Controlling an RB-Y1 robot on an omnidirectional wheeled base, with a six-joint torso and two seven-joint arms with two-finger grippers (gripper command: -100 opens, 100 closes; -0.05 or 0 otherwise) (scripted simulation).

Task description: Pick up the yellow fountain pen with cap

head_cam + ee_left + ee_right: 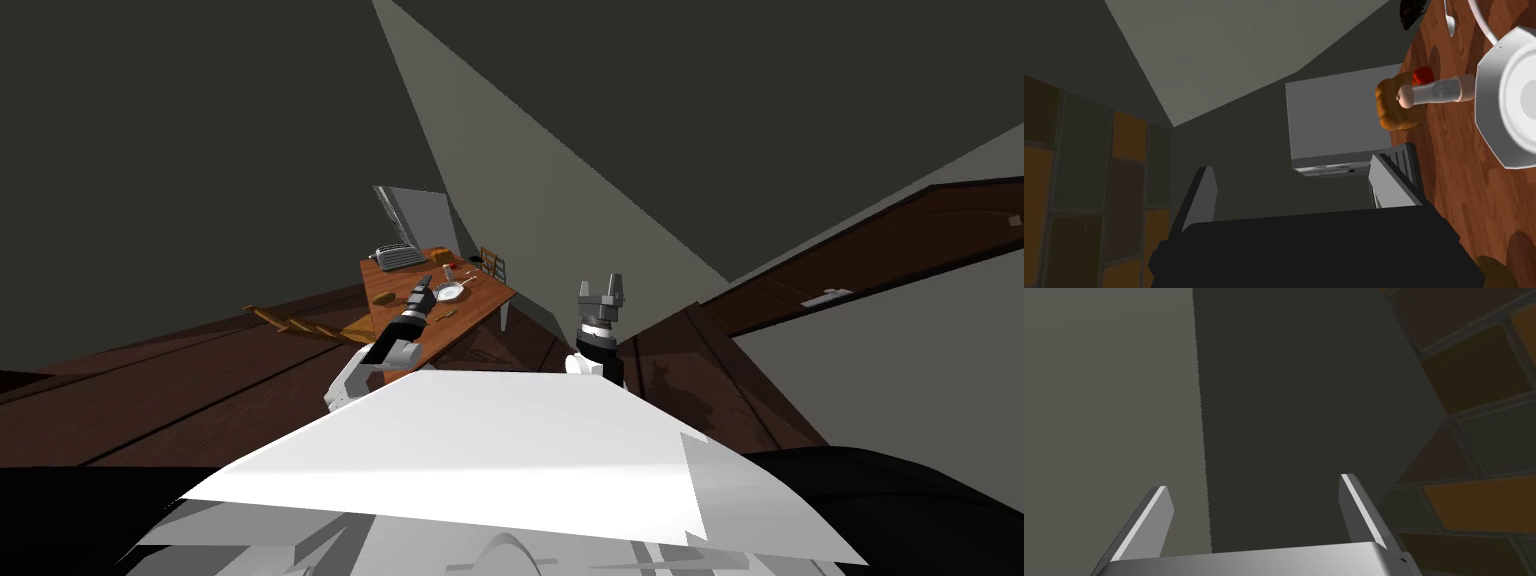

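Observation:
A slim yellowish thing (445, 315), likely the pen, lies near the front edge of the brown wooden table (400, 280); it is too small to be sure. My left gripper (425, 284) hovers over the table's middle, beside the white plate (450, 291), behind the yellowish thing. In the left wrist view that gripper (1290, 170) is open with nothing between its fingers, and the plate (1516, 100) lies off to one side. My right gripper (601, 287) is raised away from the table to the right, and stands open (1252, 484) and empty.
On the table are a bread loaf (1396, 107), a pale grinder (1436, 92), a red thing (1422, 76), a spoon (1449, 20) and a grey ribbed appliance (398, 256). A grey cabinet (418, 215) stands behind it. A wooden chair (492, 264) is at the far side.

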